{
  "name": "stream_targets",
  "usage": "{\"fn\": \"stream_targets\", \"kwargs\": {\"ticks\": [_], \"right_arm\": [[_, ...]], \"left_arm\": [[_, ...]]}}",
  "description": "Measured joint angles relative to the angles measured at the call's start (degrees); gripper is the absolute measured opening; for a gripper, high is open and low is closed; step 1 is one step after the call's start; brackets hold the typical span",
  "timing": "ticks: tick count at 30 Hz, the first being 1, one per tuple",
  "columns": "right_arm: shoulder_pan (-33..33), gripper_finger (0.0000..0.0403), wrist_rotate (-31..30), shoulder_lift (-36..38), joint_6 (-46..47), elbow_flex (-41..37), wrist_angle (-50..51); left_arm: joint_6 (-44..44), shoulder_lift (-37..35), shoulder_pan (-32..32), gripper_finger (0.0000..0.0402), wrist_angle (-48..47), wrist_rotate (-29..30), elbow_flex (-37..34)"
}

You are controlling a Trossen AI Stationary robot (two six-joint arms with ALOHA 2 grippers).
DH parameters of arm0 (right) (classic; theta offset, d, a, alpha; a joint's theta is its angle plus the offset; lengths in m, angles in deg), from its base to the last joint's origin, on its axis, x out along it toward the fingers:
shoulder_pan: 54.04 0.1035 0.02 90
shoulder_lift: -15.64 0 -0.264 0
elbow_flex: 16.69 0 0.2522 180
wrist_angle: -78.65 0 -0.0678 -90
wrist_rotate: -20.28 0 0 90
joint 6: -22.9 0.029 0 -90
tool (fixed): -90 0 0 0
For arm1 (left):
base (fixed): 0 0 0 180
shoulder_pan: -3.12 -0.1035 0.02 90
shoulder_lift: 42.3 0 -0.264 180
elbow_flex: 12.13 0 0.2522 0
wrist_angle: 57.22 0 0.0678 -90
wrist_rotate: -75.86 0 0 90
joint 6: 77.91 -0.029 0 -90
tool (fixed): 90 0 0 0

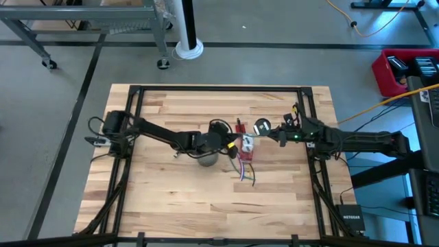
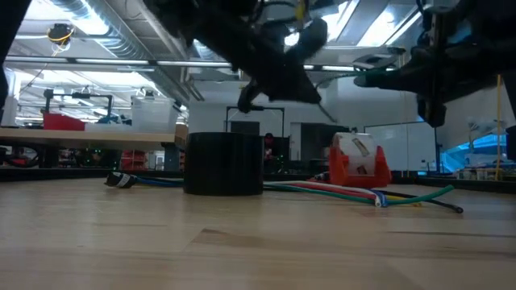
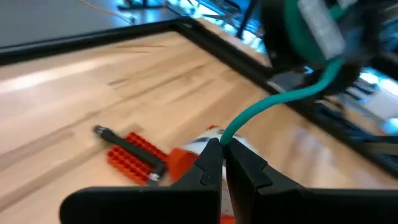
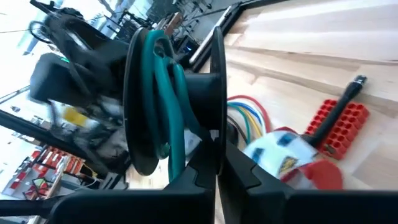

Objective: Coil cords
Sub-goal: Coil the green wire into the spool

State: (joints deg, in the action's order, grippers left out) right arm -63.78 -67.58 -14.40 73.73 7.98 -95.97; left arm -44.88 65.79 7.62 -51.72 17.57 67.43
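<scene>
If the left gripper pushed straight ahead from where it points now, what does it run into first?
Probably the spool held by the right gripper. The left gripper, fingers shut on the green cord, points along that cord toward it; nothing else shows between them, though depth is unclear.

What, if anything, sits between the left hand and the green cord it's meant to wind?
Nothing visible. The left hand is shut on the thin green cord itself, which runs clear through the air to the black spool held by the right hand.
</scene>
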Motion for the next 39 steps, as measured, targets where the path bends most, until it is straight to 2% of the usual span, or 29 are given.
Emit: {"fn": "stream_targets", "kwargs": {"ticks": [4,11,15,21,27,34,39], "right_arm": [[0.0,0.0003,-0.2,0.0,0.0,-1.1,-3.6],[0.0,0.0003,-0.3,-0.1,-0.2,-1.2,-4.0],[0.0,0.0003,1.7,-0.2,-0.5,-1.3,-3.2],[0.0,0.0003,3.0,-0.7,-1.6,-1.3,-1.3],[0.0,0.0003,3.1,-0.7,-1.8,-1.3,-0.3],[0.0,0.0003,3.4,-0.7,-1.8,-1.3,0.0],[0.0,0.0003,3.4,-0.6,-1.8,-1.3,-0.3]], "left_arm": [[2.1,-2.2,0.4,0.0,-2.5,-4.5,0.0],[5.7,-2.2,0.7,0.0,-10.7,-4.8,0.1],[7.0,-2.2,-0.7,0.0,-14.5,-4.8,0.1],[4.2,-2.3,-2.5,0.0,-15.5,-5.0,0.2],[4.0,-2.3,-4.6,0.0,-18.6,-7.8,0.2],[2.7,-5.3,-6.4,0.0,-25.7,-7.7,0.1],[-0.6,-7.9,-7.8,0.0,-27.1,-7.0,0.1]]}}
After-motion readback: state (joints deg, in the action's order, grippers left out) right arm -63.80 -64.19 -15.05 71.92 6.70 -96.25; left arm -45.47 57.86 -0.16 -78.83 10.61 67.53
